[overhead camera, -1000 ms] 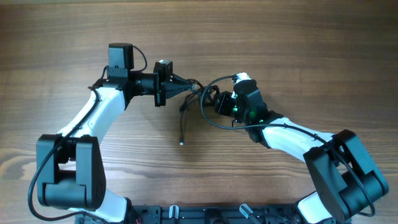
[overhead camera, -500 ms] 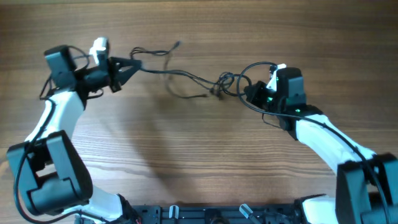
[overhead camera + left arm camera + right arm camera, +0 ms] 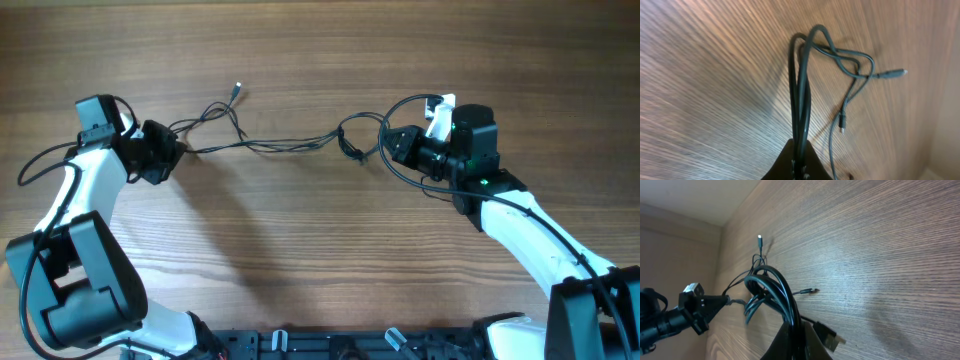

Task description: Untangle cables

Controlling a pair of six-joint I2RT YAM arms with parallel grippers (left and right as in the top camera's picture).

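Observation:
Several thin black cables (image 3: 270, 146) stretch in a nearly straight line across the table between my two grippers. A small knot (image 3: 350, 141) sits near the right end. My left gripper (image 3: 172, 152) is shut on the left end of the cables (image 3: 802, 95), which run up from its fingertips (image 3: 792, 152) to a loop with two small plugs (image 3: 896, 73). My right gripper (image 3: 390, 143) is shut on a bundle of looped cables (image 3: 775, 282). A USB plug (image 3: 832, 337) sticks out beside its fingers. One loose plug end (image 3: 238, 89) lies above the line.
The wooden table (image 3: 320, 250) carries only the cables and both arms. The left gripper (image 3: 702, 309) shows far off in the right wrist view. A thick black wire of the right arm (image 3: 405, 180) loops below the right gripper.
The two grippers have moved apart from the middle of the table, drawing the cables out into a long line. In the last half second the left gripper came down and left a little.

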